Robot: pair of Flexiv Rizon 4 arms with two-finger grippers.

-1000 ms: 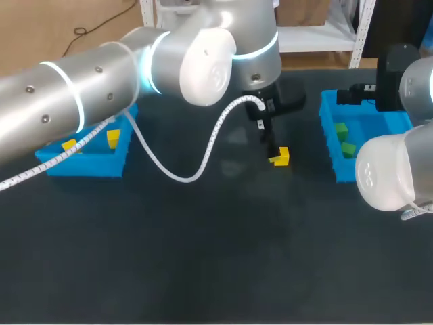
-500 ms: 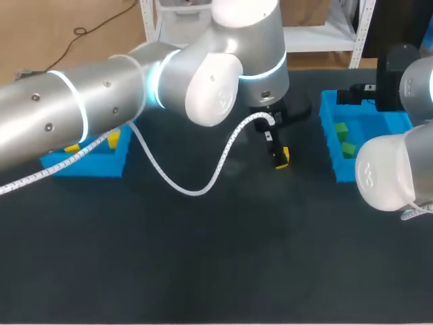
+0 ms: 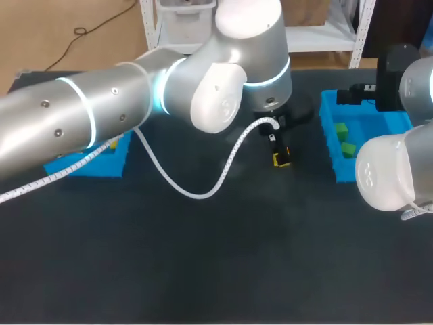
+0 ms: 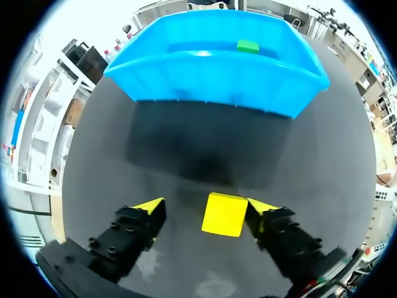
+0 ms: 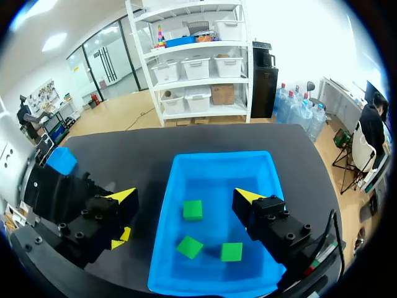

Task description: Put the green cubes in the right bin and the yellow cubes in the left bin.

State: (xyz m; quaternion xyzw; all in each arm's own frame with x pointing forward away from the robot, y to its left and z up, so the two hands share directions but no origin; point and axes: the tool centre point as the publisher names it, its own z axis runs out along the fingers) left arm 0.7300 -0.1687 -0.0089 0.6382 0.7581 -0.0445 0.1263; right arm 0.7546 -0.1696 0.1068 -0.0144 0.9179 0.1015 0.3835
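A yellow cube lies on the dark table between the fingers of my left gripper. One fingertip is against the cube; the other stands clear of it, so the gripper is open. In the head view that gripper sits low over the cube at mid-table. My right gripper hangs open above the right blue bin, which holds three green cubes. The left blue bin is mostly hidden by my left arm.
The right bin stands just ahead of the left gripper, with a green cube showing inside. In the head view this bin is a short way right of the yellow cube. Bare dark table fills the front.
My left arm has shifted right and lowered its gripper around the yellow cube, and its fingers have drawn closer together. The right arm has kept still.
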